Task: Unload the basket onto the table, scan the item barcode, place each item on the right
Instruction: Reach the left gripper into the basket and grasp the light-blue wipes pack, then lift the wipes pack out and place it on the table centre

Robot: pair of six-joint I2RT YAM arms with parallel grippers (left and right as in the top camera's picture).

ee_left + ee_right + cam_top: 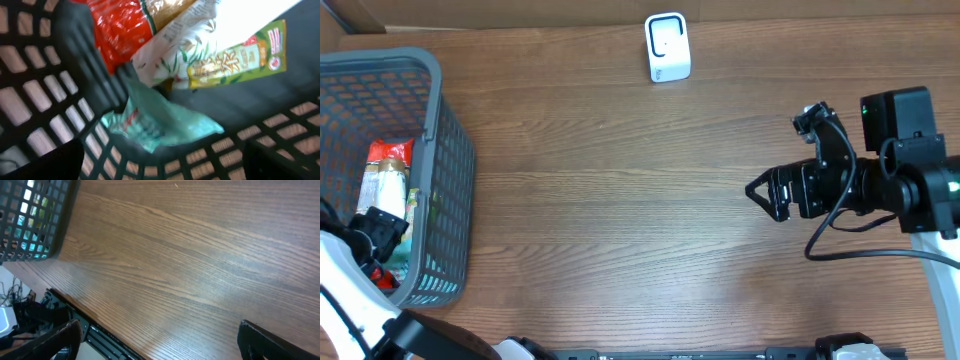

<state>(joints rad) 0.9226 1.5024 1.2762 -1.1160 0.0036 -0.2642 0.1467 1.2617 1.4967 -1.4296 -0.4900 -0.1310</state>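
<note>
Left fingers (45,160) stand wide apart, dark blurs at the 7 and 5 o'clock corners of the wrist view, closed on nothing. The left gripper (380,232) is down inside the one grey basket (450,180) at 9 o'clock on the table (620,200). Under it I count four packets, the items for scanning: one red packet (120,30) at 11 o'clock, one white leaf-print packet (175,55) near 12, one green sachet (240,60) at 2, and one teal packet (155,122) dead centre on the basket floor. The red and white ones are cut off by the top edge, and all the print is too blurred to read, so no barcode can be made out. From overhead the basket wall and the arm hide most of the pile. Over at 3 o'clock the right gripper (760,192) hangs above bare wood, jaws spread and empty, tips pointing towards 9. One white scanner (667,47) stands at 12 o'clock, well apart from both grippers.
</note>
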